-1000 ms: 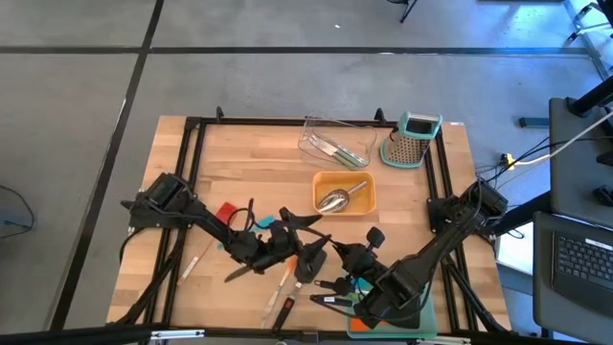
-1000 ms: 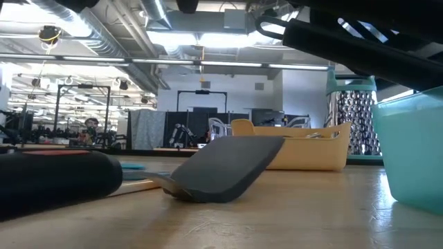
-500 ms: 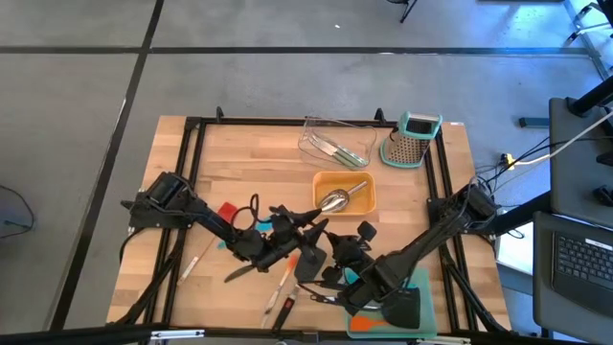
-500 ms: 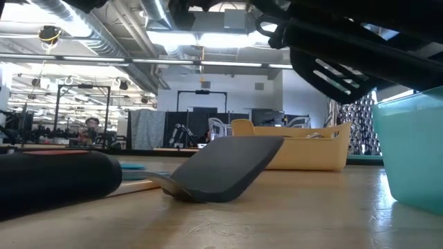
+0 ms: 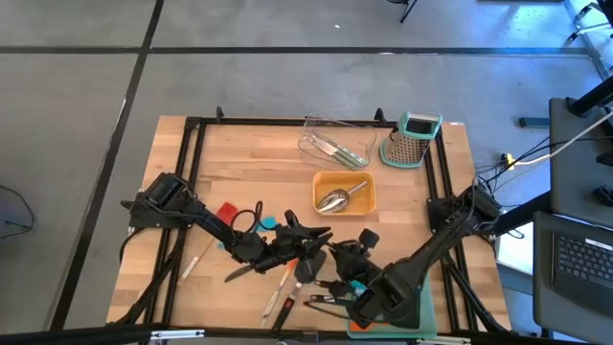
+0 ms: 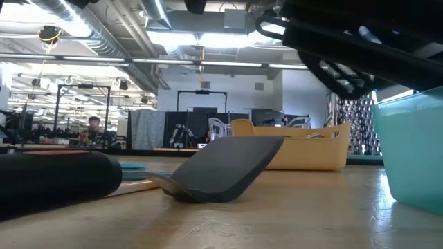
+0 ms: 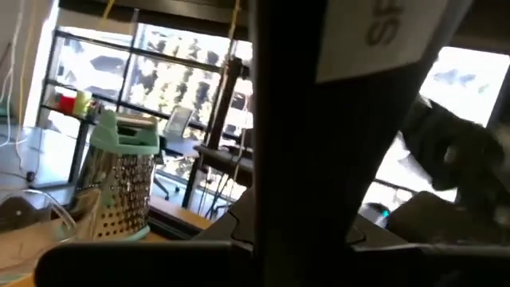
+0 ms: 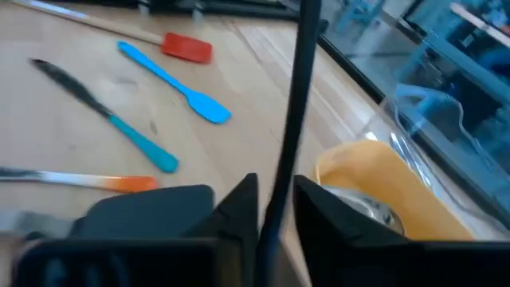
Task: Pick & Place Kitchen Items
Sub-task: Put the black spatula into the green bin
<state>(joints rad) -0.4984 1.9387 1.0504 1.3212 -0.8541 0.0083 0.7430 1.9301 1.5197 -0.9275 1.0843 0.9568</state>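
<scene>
A black slotted spatula is held above the table's near middle. Its blade (image 6: 339, 69) shows high up in the low view, and its thin handle (image 8: 301, 96) runs forward between my right gripper's (image 8: 275, 209) fingers. My left gripper (image 5: 306, 237) has its fingers drawn nearly together just left of my right gripper (image 5: 337, 254). In the left wrist view a dark thing with a white label (image 7: 343, 119) fills the picture and hides the fingertips. Another black spatula (image 6: 221, 166) lies flat on the table below. My left gripper is nearly shut near the held spatula's handle, coming level from the table's left. Both arms cover the place of contact from above, so the part it has cannot be told. My right gripper has the handle (image 8: 280, 187) between its two fingers, which lie across it. The spatula is lifted clear of the table.
A red spatula (image 8: 187, 48), a blue spatula (image 8: 175, 84) and a teal-handled tool (image 8: 111, 119) lie on the table's left half. A yellow tray (image 5: 356, 182) holds a steel scoop (image 5: 332, 201). A clear tray (image 5: 335, 144) and a grater (image 5: 414, 139) stand at the far side. A teal tray (image 6: 412, 152) sits near right.
My left gripper's fingers, spread wide a second ago, have come nearly together beside my right gripper. My right arm swung toward the near left and back, rolling its wrist. The spatula's slotted blade came into the low view and has turned more edge-on.
</scene>
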